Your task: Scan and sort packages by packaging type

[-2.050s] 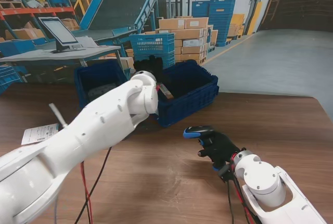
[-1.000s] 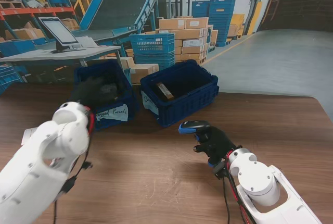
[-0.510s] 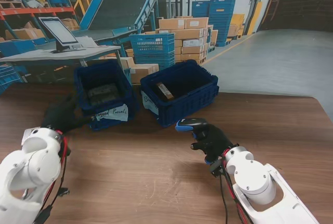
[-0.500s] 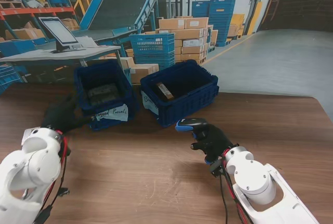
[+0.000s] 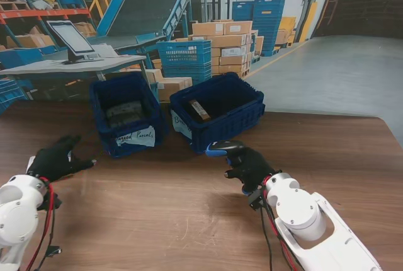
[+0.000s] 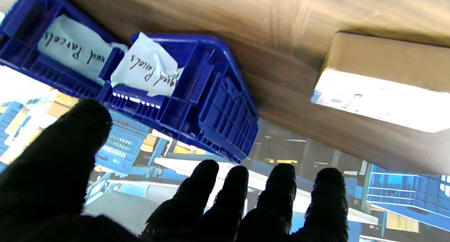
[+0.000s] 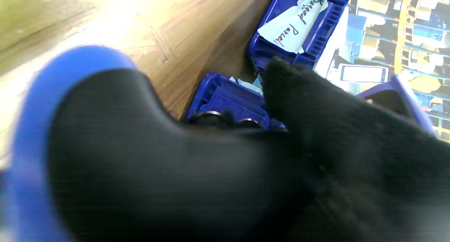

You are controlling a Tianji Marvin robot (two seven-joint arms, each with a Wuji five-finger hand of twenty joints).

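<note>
A dark wooden tabletop (image 5: pixel 189 214) stands in a warehouse, with two blue bins (image 5: pixel 126 115) (image 5: pixel 217 112) at its far edge. At the left edge, one cardboard parcel (image 6: pixel 383 80) lies beside the left robot hand (image 5: pixel 55 159), fingers spread; the right robot hand (image 5: pixel 247 165) grips one barcode scanner (image 5: pixel 217 149) mid-table.

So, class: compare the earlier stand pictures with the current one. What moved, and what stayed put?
The left hand pulled back from over the right bin, past the left bin, to the table's near-left side, open and empty. The right hand, shut on the scanner, crept left toward the bins. Both bins and the package in the right bin stayed put.
</note>
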